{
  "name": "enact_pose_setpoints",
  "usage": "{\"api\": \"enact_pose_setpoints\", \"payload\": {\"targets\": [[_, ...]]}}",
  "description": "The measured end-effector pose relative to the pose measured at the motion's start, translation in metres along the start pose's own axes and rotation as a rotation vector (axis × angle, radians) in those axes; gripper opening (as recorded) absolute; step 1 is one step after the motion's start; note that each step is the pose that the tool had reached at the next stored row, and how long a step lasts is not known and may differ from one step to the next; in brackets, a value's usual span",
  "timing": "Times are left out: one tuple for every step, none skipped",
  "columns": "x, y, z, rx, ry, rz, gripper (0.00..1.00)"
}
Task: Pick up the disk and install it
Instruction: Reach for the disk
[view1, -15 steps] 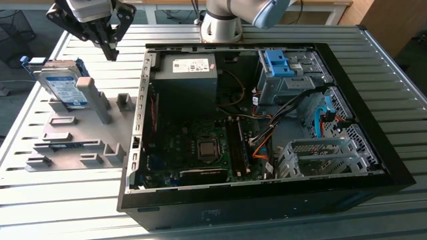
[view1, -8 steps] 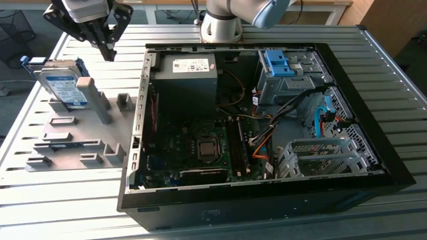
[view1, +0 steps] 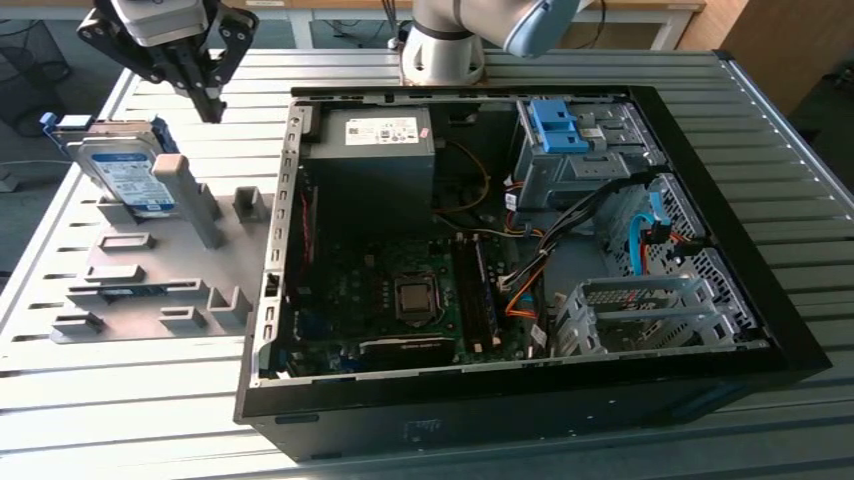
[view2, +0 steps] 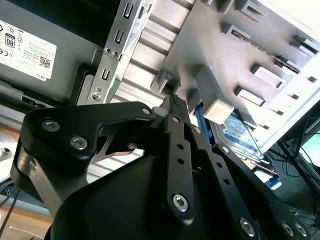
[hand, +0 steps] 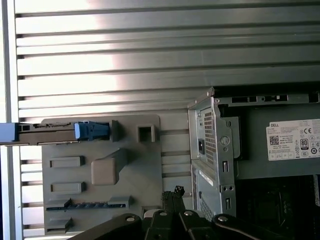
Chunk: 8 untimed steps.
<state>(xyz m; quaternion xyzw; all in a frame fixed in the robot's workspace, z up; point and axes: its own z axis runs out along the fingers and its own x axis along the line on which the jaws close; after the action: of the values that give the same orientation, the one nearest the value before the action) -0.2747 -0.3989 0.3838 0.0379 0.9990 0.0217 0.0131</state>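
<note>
Hovering with pincer (view1: 208, 108) closed on nothing near the disk (view1: 123, 176), propped untouched in the grey fixture (view1: 147, 272) by the table (view1: 134, 400) edge at the exterior view's left; neither picked up nor installed in the computer case (view1: 534, 432)

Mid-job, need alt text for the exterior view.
The gripper, shut and empty, hangs clear of the disk, which leans propped in a grey holder plate at the exterior view's left. An open computer case lies beside it on the slatted table.
</note>
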Motion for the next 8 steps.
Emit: {"api": "enact_pose_setpoints", "payload": {"targets": [[0.0007,0.0,0.0001,-0.0001,0.0,0.0,0.11],[0.0014,-0.0001,0.0001,0.0,0.0,0.0,0.11],[0.0022,-0.0002,0.0001,0.0,0.0,0.0,0.11],[0.003,-0.0002,0.0002,0.0,0.0,0.0,0.11],[0.004,-0.0003,0.0002,0.0,0.0001,0.0,0.11],[0.0049,-0.0004,0.0003,0.0,0.0,0.0,0.11],[0.0057,-0.0005,0.0003,0.0,0.0,0.0,0.11],[0.0065,-0.0005,0.0004,-0.0001,0.0,0.0,0.11]]}}
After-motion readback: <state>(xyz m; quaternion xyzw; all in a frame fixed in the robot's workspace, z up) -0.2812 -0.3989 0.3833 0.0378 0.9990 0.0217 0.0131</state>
